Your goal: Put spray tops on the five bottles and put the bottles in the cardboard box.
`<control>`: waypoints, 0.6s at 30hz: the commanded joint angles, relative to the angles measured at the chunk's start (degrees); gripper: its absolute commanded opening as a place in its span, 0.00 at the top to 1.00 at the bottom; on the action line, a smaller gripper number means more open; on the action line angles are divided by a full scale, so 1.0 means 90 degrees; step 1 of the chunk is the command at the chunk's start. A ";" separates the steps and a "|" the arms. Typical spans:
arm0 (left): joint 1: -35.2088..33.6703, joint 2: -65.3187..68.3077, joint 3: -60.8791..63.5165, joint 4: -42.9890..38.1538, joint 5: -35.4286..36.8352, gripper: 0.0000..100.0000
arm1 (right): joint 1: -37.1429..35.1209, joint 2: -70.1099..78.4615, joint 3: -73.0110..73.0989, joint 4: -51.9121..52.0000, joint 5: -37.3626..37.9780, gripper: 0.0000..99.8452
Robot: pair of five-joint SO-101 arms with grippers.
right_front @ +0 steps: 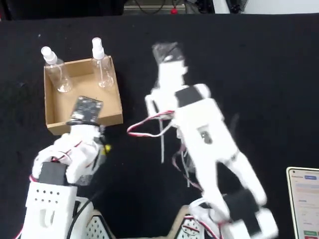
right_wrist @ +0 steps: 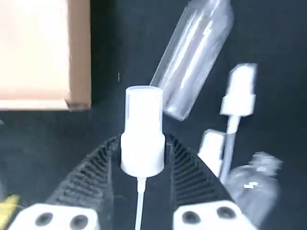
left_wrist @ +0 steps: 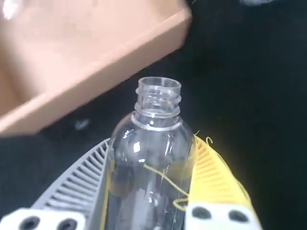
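Black table held the box with two capped bottles inside, just beyond the left claw pinching an open bottle, while the right claw pinched a spray top, so three bottles looked left to do.

Black worktop runs matte and dark from edge to edge. Along its far edge there's a thin strip of room: cables looping over a pale surface, a small red object among them, a dark block off to one side. A lit screen glows at the near corner.
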 commanded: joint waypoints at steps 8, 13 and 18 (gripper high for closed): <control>0.1841 -0.0088 -0.0122 -0.2256 0.0274 0.91 | 0.0596 -0.2164 -0.0816 -0.0938 0.0078 0.98; 0.1939 -0.0098 0.0659 -0.3702 0.1328 0.91 | 0.0625 -0.2330 -0.0816 -0.1573 -0.0674 0.98; 0.2007 -0.0098 0.1324 -0.4728 0.1495 0.91 | 0.0586 -0.2291 -0.0806 -0.2286 -0.1133 0.98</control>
